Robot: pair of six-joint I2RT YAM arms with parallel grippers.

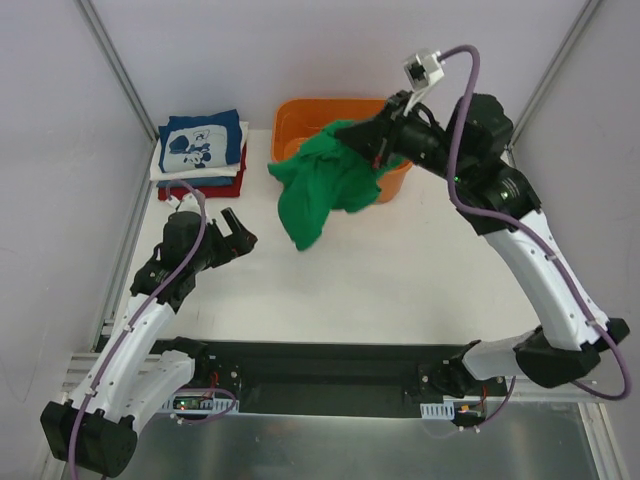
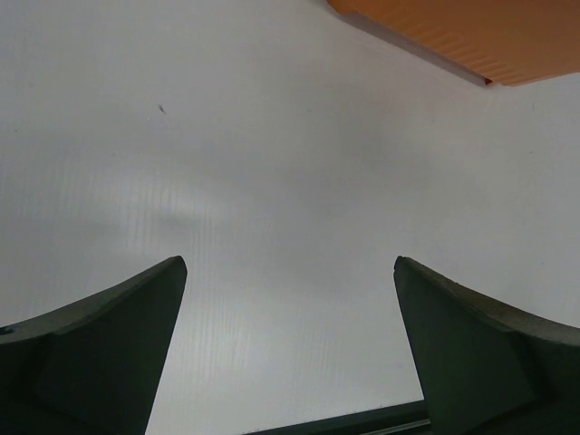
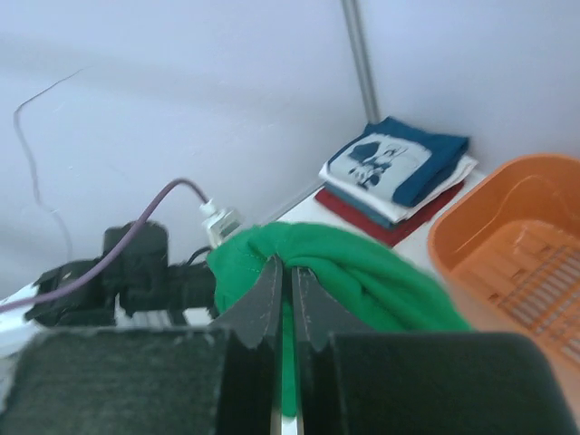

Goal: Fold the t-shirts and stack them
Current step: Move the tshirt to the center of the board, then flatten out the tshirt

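My right gripper (image 1: 378,135) is shut on the bright green t-shirt (image 1: 322,185) and holds it in the air above the front left of the orange tub (image 1: 393,185); the cloth hangs down in a bunch. In the right wrist view the fingers (image 3: 272,294) pinch a fold of the green t-shirt (image 3: 362,272). A stack of folded t-shirts (image 1: 200,150) lies at the back left, navy with white print on top, then white, blue-grey and red; it also shows in the right wrist view (image 3: 394,177). My left gripper (image 1: 240,235) is open and empty over the table (image 2: 290,263).
The orange tub stands at the back middle and shows in the right wrist view (image 3: 507,263) and in a corner of the left wrist view (image 2: 471,32). White walls with metal posts enclose the table. A black rail runs along the near edge.
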